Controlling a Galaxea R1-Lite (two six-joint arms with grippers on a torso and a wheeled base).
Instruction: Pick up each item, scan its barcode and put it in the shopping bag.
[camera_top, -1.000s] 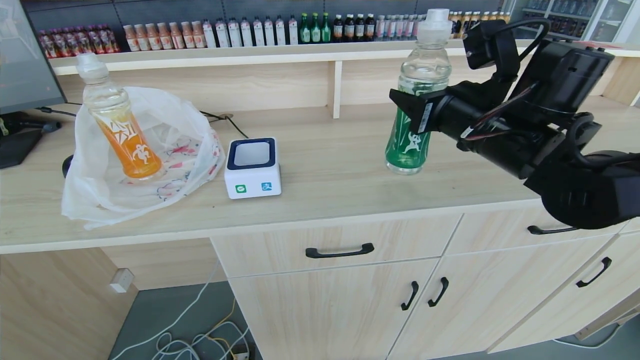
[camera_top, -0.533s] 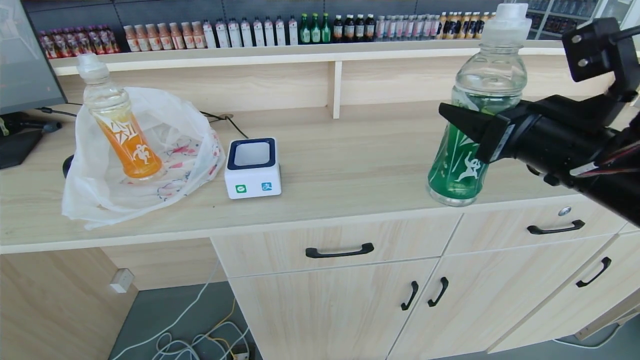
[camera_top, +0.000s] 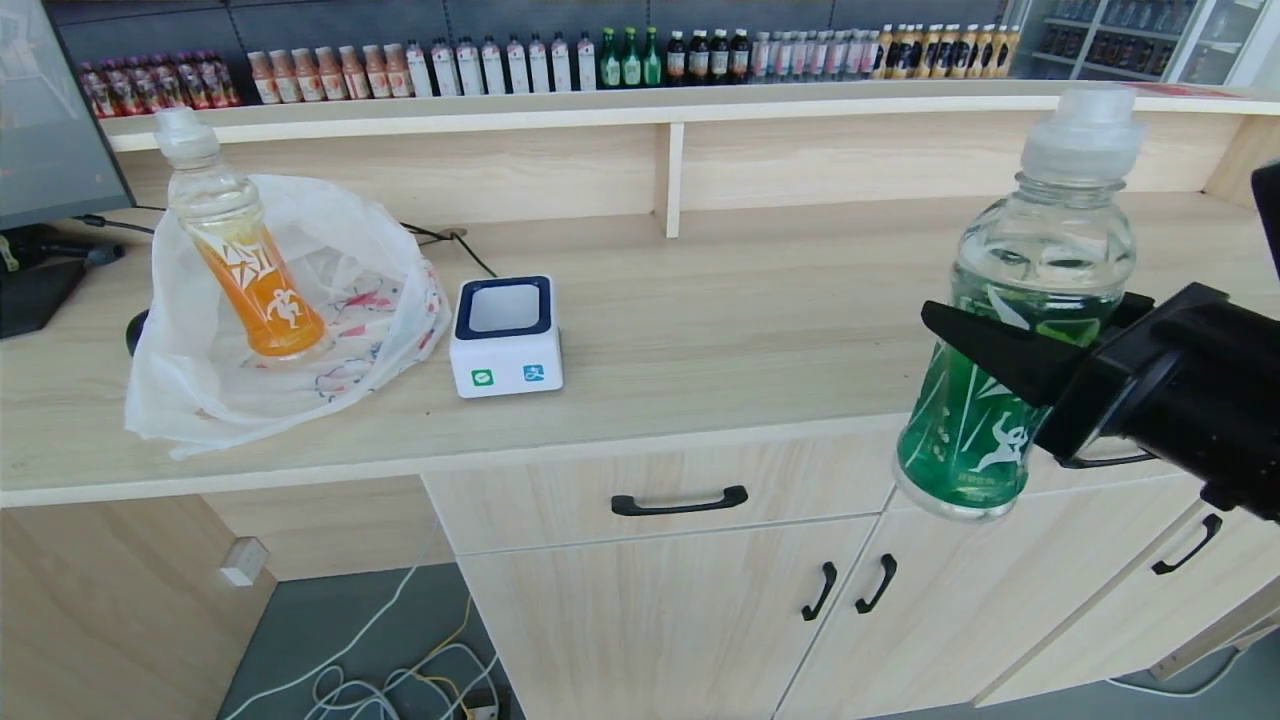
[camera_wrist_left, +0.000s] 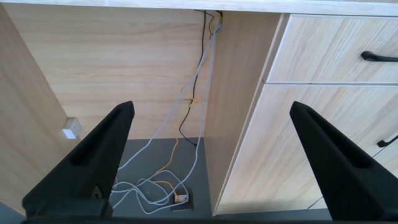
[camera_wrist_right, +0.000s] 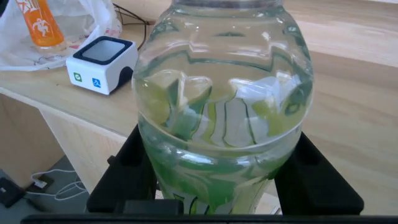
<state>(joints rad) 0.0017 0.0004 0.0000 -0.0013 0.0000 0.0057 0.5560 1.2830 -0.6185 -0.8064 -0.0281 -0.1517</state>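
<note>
Over the surface's (camera_top: 700, 330) near edge, our right pincer (camera_top: 1010, 345) grips the green drink bottle (camera_top: 985, 440) upright; our left pincer (camera_wrist_left: 211, 115) hangs wide before the cabinet (camera_wrist_left: 311, 143).

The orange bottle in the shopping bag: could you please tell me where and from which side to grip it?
The orange bottle stands nearly upright, and the shopping bag rises behind and beside it but lies low in front. So it is probably best to grip its clear upper body from the robot's side.

Green bottle (camera_wrist_right: 224, 118), cap and base cropped in the right wrist view, largely hides the far finger of the right claw (camera_top: 1030, 325).
</note>
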